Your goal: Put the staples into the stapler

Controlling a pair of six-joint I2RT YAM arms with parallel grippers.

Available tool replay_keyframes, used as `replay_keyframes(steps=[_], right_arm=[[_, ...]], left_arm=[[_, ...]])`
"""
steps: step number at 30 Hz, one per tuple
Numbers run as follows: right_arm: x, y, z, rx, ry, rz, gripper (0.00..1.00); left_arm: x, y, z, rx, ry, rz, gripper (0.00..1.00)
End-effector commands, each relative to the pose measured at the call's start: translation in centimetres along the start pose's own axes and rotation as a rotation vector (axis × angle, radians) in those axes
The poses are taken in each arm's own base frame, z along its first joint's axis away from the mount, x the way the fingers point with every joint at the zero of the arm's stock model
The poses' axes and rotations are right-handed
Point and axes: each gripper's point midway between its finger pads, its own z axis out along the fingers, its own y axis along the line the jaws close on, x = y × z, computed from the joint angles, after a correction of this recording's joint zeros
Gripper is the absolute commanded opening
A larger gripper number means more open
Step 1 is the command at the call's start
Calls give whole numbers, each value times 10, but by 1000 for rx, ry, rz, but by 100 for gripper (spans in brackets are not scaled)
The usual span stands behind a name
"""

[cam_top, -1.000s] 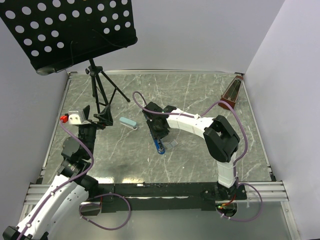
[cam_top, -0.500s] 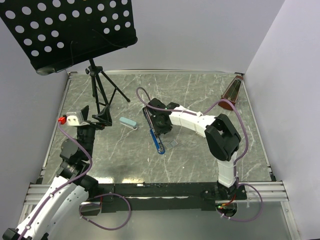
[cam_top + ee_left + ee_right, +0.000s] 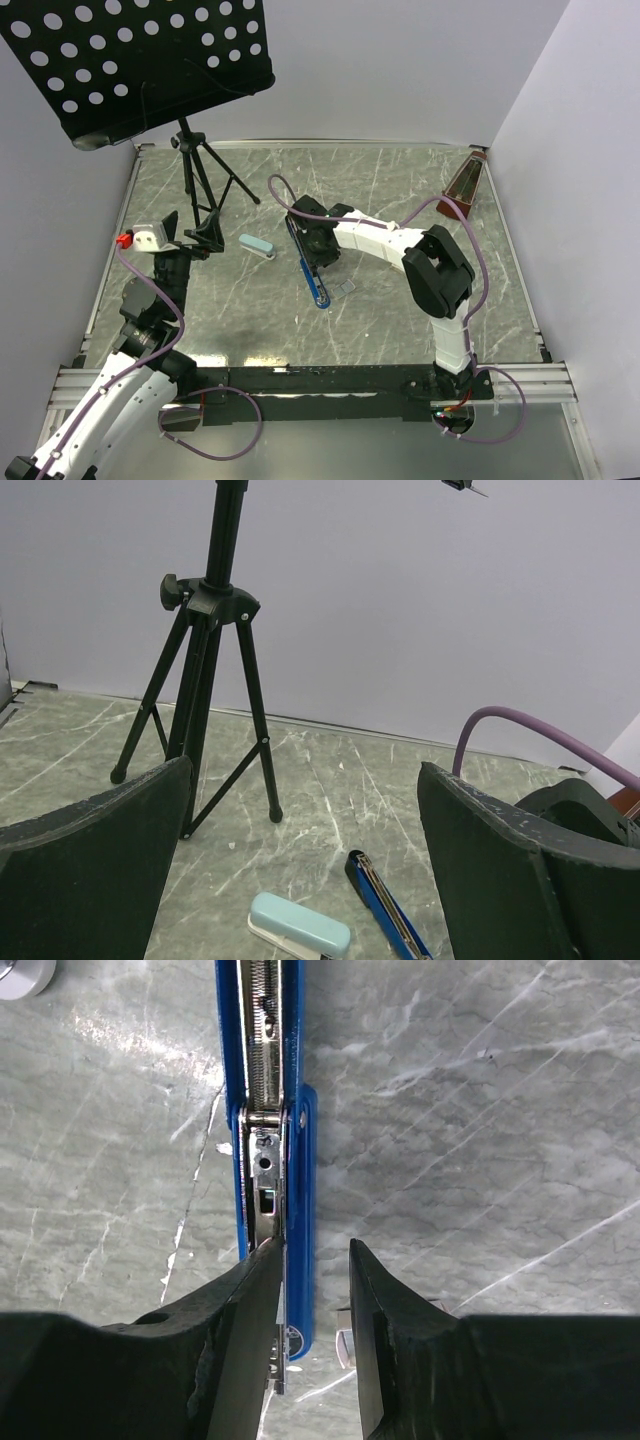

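The dark blue stapler lies open on the marble table, its metal channel facing up. My right gripper hovers low over its far end, jaws partly open. Its left finger overlaps the channel and its right finger stands clear of the blue edge, gripping nothing. A small silvery piece, apparently the staples, lies beside the stapler's end and shows as a pale square from above. My left gripper is wide open and empty, off to the left, with the stapler ahead of it.
A light blue stapler-shaped case lies left of the dark stapler. A black tripod carrying a perforated music desk stands at the back left. A metronome sits in the back right corner. White walls enclose the table.
My right gripper has drawn back along the stapler toward the far side, uncovering more of it. The stapler, the silvery piece and the left arm have not moved.
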Motion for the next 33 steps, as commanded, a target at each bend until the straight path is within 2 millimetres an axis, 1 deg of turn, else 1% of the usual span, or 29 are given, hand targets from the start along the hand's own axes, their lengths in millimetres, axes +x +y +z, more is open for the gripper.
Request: replay_keyframes(steps=[1, 5, 13, 19, 28, 29, 33], right_arm=[[-8, 6, -2, -17, -8, -9, 41], [-1, 5, -1, -20, 16, -18, 41], [7, 9, 3, -26, 52, -40, 41], [11, 8, -1, -25, 61, -39, 41], [30, 2, -6, -12, 83, -26, 41], [34, 0, -6, -8, 91, -27, 41], [39, -2, -8, -2, 90, -21, 41]], left_arm=[[-10, -5, -1, 18, -26, -26, 99], [-10, -5, -1, 20, -26, -24, 99], [-10, -6, -1, 21, -27, -26, 99], [-11, -6, -1, 23, -28, -27, 99], [-13, -7, -2, 27, -30, -33, 99], [-13, -7, -2, 27, -29, -35, 99], [-16, -7, -2, 29, -34, -38, 99]])
